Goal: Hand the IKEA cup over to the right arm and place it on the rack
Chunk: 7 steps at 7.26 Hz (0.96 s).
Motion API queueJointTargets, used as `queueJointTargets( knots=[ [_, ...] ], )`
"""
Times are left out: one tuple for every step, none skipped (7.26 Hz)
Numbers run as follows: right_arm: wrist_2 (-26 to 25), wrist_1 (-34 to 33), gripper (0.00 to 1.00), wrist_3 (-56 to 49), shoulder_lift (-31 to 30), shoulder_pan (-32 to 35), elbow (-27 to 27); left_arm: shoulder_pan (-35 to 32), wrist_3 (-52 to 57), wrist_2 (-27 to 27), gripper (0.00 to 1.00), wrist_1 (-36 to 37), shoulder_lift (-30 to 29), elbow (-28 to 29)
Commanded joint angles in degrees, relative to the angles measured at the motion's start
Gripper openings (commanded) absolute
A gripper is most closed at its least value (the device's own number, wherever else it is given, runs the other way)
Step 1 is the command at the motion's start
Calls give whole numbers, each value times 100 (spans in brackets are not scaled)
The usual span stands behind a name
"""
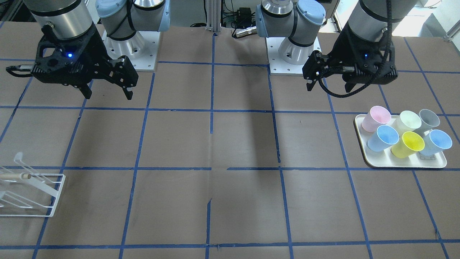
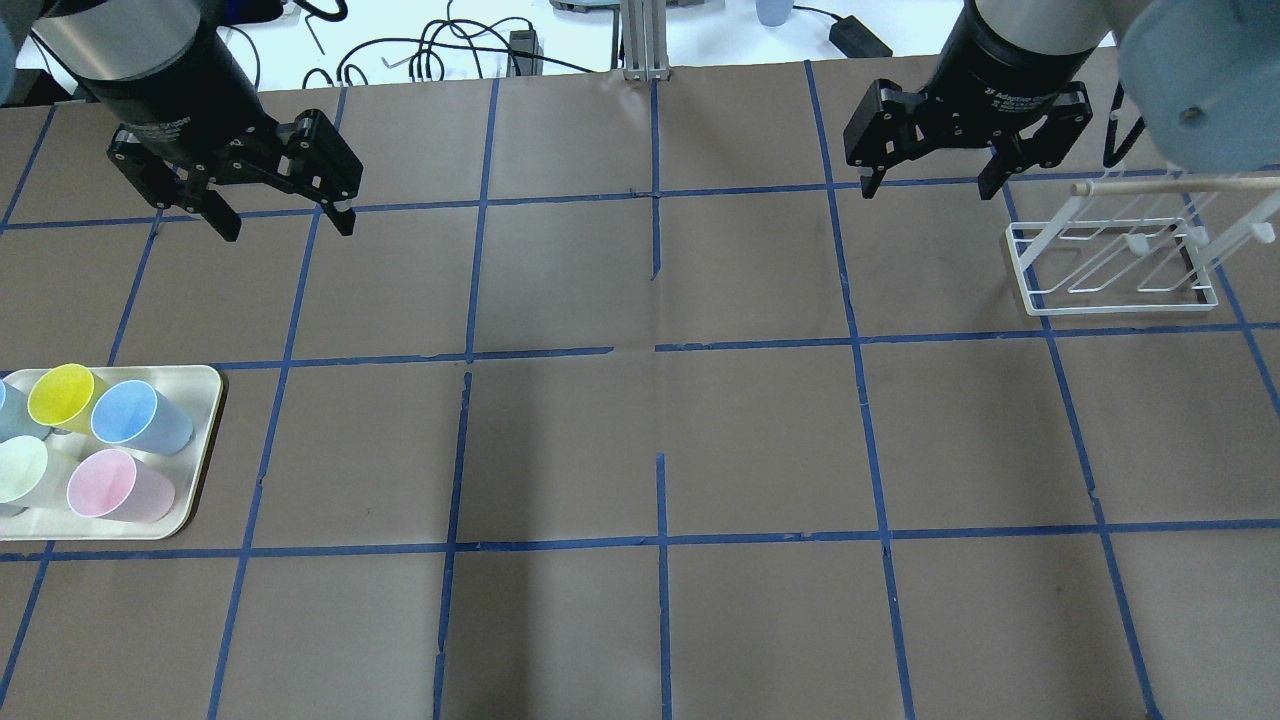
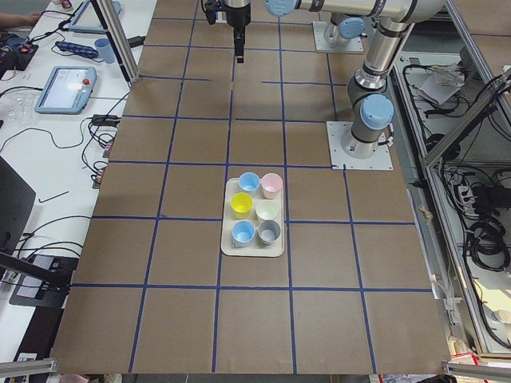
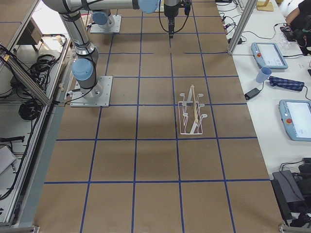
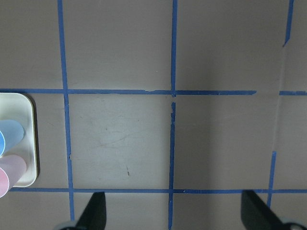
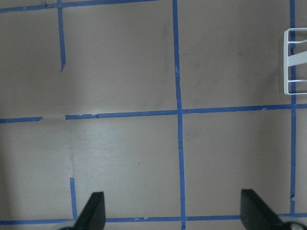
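Note:
The bright yellow IKEA cup stands open end up on a cream tray at the table's left, among other cups; it also shows in the front view and the left side view. My left gripper hangs open and empty above the table, beyond the tray and apart from it. My right gripper hangs open and empty, just left of the white wire rack with its wooden rod. The rack also shows in the front view and the right side view.
On the tray with the yellow cup stand a pink cup, two light-blue cups, a pale cream cup and a grey cup. The brown table carries a grid of blue tape. The left wrist view catches the tray's corner.

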Motion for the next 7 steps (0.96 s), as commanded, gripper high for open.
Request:
queueJointTargets(
  knots=[
    [0, 0, 100, 0, 0, 0, -1, 874, 991, 29, 100, 11, 9, -133],
    [0, 0, 100, 0, 0, 0, -1, 1253, 1238, 3, 100, -6, -8, -195],
    [0, 0, 100, 0, 0, 0, -1, 1605, 2093, -6, 100, 28, -113, -248],
    [0, 0, 100, 0, 0, 0, -1, 2035, 2589, -33, 100, 89, -210, -274],
    [0, 0, 100, 0, 0, -9, -9, 2353, 2985, -7, 100, 281, -376, -283],
    [0, 0, 100, 0, 0, -9, -1, 2643, 3564, 2, 100, 588, -569, -275],
    [0, 0, 100, 0, 0, -9, -1, 2889, 4004, 11, 100, 913, -789, -283]
  ],
)
